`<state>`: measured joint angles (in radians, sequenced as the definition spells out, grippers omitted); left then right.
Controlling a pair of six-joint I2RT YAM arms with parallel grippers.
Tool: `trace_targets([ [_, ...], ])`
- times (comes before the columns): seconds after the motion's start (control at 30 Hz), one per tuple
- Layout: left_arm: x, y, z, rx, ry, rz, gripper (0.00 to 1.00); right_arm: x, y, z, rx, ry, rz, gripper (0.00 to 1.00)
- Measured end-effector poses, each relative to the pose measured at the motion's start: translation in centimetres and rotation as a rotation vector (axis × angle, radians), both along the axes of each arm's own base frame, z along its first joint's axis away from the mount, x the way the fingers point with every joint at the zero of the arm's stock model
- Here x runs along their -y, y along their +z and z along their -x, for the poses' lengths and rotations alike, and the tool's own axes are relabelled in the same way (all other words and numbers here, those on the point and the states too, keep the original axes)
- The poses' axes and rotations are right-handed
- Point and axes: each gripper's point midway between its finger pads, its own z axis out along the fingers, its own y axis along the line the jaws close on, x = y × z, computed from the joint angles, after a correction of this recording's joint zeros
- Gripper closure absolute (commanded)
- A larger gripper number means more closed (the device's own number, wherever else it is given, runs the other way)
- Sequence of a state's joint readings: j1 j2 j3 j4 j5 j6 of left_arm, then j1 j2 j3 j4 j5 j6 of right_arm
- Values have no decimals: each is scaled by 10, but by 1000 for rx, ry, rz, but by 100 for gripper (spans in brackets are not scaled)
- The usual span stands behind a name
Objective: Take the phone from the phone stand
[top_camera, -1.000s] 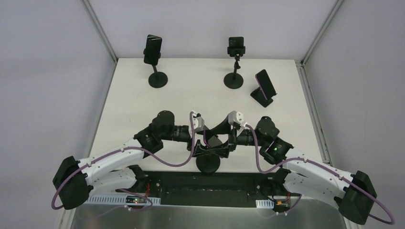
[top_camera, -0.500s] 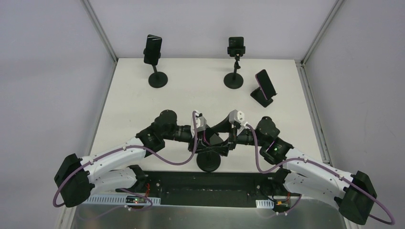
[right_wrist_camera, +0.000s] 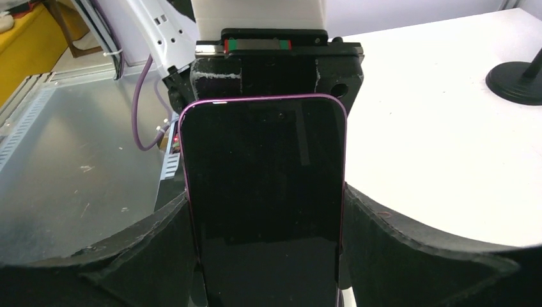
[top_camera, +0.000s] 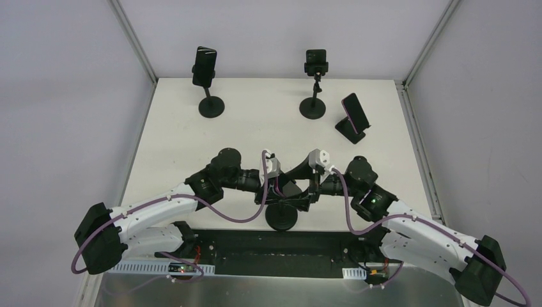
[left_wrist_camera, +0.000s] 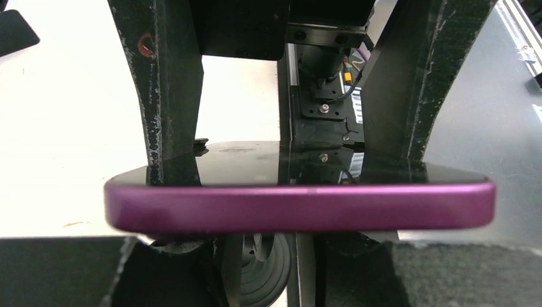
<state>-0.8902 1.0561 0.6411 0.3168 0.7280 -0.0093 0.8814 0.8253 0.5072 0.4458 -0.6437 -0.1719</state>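
The phone (top_camera: 291,188) has a purple rim and a black screen. It sits above the phone stand's round black base (top_camera: 281,219) near the table's front edge. My right gripper (top_camera: 305,195) is shut on the phone (right_wrist_camera: 265,192), with one finger (right_wrist_camera: 409,256) pressed on each long side. My left gripper (top_camera: 273,195) faces it from the other end. In the left wrist view the phone's purple short edge (left_wrist_camera: 300,208) runs across the frame. Just below it my left gripper (left_wrist_camera: 265,256) stands shut round the phone stand's neck, over the ringed base (left_wrist_camera: 262,272). Its fingertips are hidden behind the phone.
Three more phones on stands are at the back of the table: a tall one at the left (top_camera: 206,67), another in the middle (top_camera: 316,62), and a low tilted one at the right (top_camera: 355,115). A metal plate (top_camera: 275,284) borders the near edge.
My left gripper's jaws have closed in under the phone and the arm has slid slightly right toward the stand. The right gripper keeps its hold on the phone.
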Motion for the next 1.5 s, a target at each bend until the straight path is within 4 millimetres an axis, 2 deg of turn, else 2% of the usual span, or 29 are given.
trace_targets([
  [0.17, 0, 0, 1, 1, -7, 1, 100, 4, 0, 6, -1, 24, 48, 100],
  [0.27, 0, 0, 4, -2, -20, 2, 100, 6, 0, 8, -10, 30, 82, 83],
  [0.53, 0, 0, 5, 2, -33, 2, 100, 14, 0, 9, -32, 18, 169, 56],
  [0.8, 2, -2, 6, 6, -53, -2, 100, 16, -2, 8, -69, 14, 243, 14],
  [0.87, 3, -2, 5, 12, -53, -3, 100, 15, 0, 9, -103, 21, 265, 7],
  [1.07, 3, -2, 3, 24, -56, -7, 100, 15, 2, 12, -167, 38, 332, 1],
  [1.5, 3, -2, 3, 25, -58, -13, 100, 15, -1, 11, -190, 62, 422, 1],
])
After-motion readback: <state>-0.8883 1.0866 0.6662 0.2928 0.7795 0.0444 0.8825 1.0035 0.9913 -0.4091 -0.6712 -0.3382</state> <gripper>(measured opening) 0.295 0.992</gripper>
